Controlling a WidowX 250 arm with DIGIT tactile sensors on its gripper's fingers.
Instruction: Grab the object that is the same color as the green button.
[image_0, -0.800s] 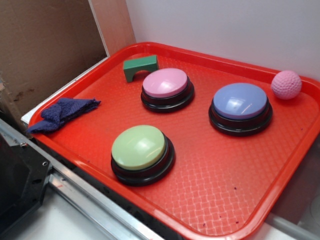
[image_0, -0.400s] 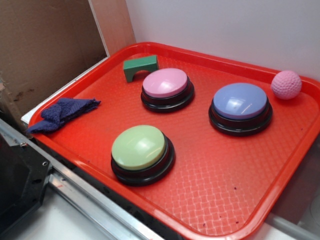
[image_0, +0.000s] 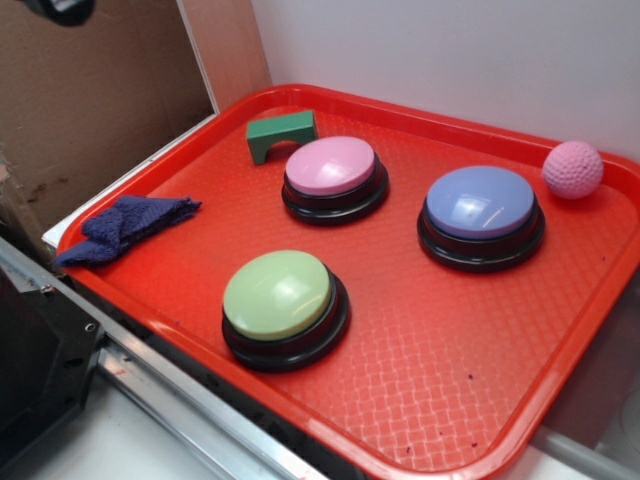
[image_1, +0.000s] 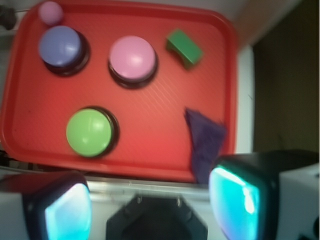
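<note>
The small dark green arch block (image_0: 280, 133) stands at the far left of the red tray (image_0: 470, 400), just left of the pink button; it also shows in the wrist view (image_1: 184, 48). The pale green dome button (image_0: 279, 297) sits on its black base at the tray's front; it also shows in the wrist view (image_1: 89, 132). My gripper (image_1: 150, 205) is open and empty, high above the tray's near edge, well apart from the block. Only a dark bit of it (image_0: 58, 8) shows at the exterior view's top left corner.
A pink button (image_0: 333, 170) and a blue button (image_0: 480, 206) sit on the tray. A pink ball (image_0: 573, 168) lies at its far right corner. A blue cloth (image_0: 125, 225) lies at the left edge. Brown board stands to the left, a metal rail in front.
A dark part of the gripper has come into the top left corner of the exterior view. Nothing on the tray has moved.
</note>
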